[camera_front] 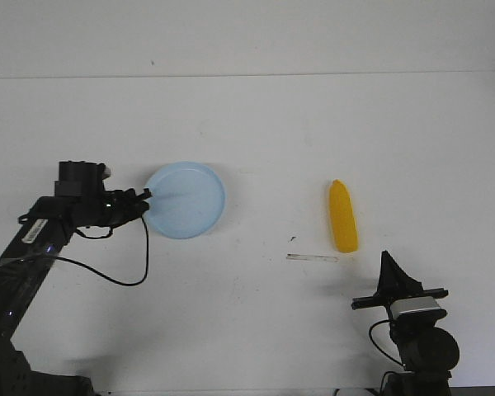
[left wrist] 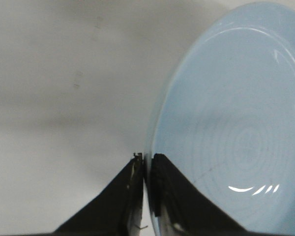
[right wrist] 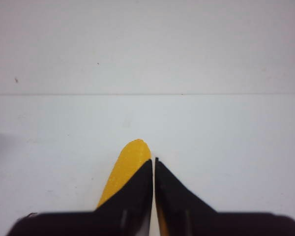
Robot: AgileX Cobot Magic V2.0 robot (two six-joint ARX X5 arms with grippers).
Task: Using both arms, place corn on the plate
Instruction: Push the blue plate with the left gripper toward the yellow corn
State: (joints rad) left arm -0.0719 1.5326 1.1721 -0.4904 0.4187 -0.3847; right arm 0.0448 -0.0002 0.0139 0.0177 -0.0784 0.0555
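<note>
The left gripper (camera_front: 145, 198) is pinched tight on the left rim of the plate (camera_front: 190, 202), which is held up off the table (camera_front: 256, 124), left of the middle. In the left wrist view the two fingers (left wrist: 160, 187) sit closed with the thin plate edge caught between them. The corn (camera_front: 342, 216) lies on the bare table toward the right side, well apart from the plate, its narrow tip pointing at the far edge. The right gripper (camera_front: 387, 260) hangs near the front edge, just short of the corn's blunt end, its fingers pressed together and holding nothing. A small pale strip (camera_front: 312, 258) lies just left of the corn's near end.

The plate appears secured; moving the plate looks like the step in hand. Next the left gripper needs to set the plate down on the table and let go.
</note>
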